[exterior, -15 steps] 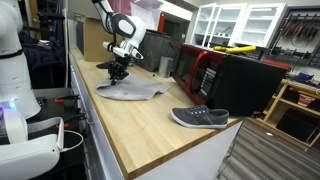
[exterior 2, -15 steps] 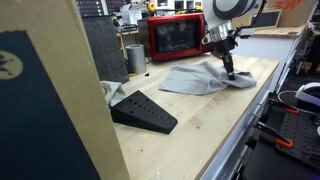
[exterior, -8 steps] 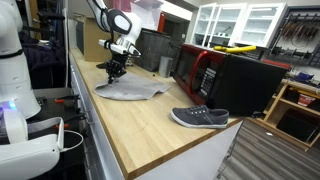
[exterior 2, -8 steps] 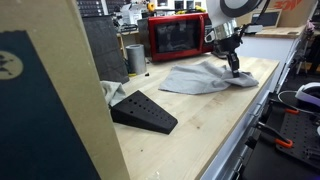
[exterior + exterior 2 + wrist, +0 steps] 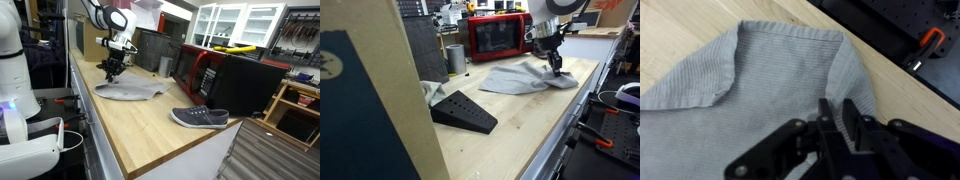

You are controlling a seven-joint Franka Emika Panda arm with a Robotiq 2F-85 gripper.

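A grey knitted cloth (image 5: 750, 80) lies spread on the wooden table (image 5: 150, 125), seen in both exterior views (image 5: 520, 77) (image 5: 128, 91). One corner is folded over at the left of the wrist view. My gripper (image 5: 838, 112) stands right over the cloth near its edge, fingertips at its surface in an exterior view (image 5: 557, 66). The two black fingers (image 5: 826, 120) are almost together, with a narrow slit between them where cloth shows. Whether they pinch the fabric is not clear.
A grey shoe (image 5: 199, 118) lies near the table's end and a red-fronted microwave (image 5: 205, 72) stands behind it. A black wedge (image 5: 463, 111), a metal cup (image 5: 455, 58) and a tall board (image 5: 370, 100) also stand on the table.
The gripper has shifted a little sideways along the cloth's edge and slightly up. The cloth has kept its shape.
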